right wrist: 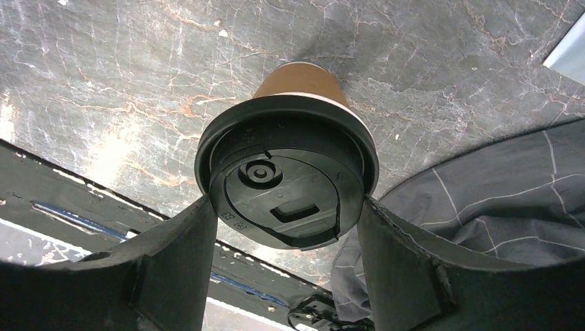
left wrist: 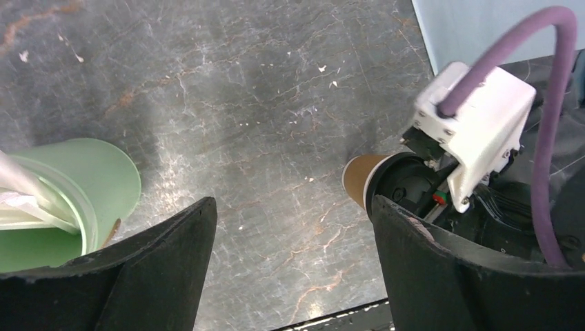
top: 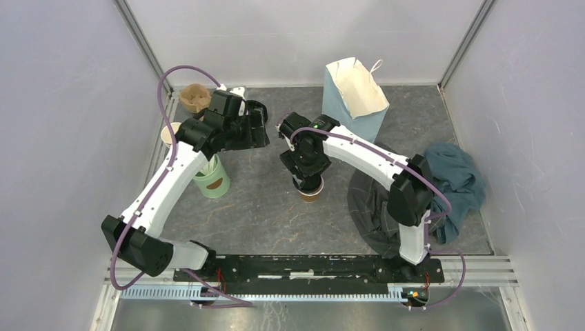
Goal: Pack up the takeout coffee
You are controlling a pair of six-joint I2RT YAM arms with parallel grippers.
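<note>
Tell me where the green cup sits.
Top view: the green cup stands left of centre, partly under the left arm, with the lidded coffee cup to its right.

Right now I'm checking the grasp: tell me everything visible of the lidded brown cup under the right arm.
The brown paper cup is small and tapered, topped by a not yet fully seated round black plastic sip lid. It stands upright, seemingly on the grey marbled table, beside a dark checked cloth. The right end effector straddles it from above, fingers against the lid's rim on both sides.

Cup (right wrist: 298,81) brown, lid (right wrist: 286,186) black; table (right wrist: 138,69) grey marbled — cloth (right wrist: 497,200) dark, seemingly checked.
</note>
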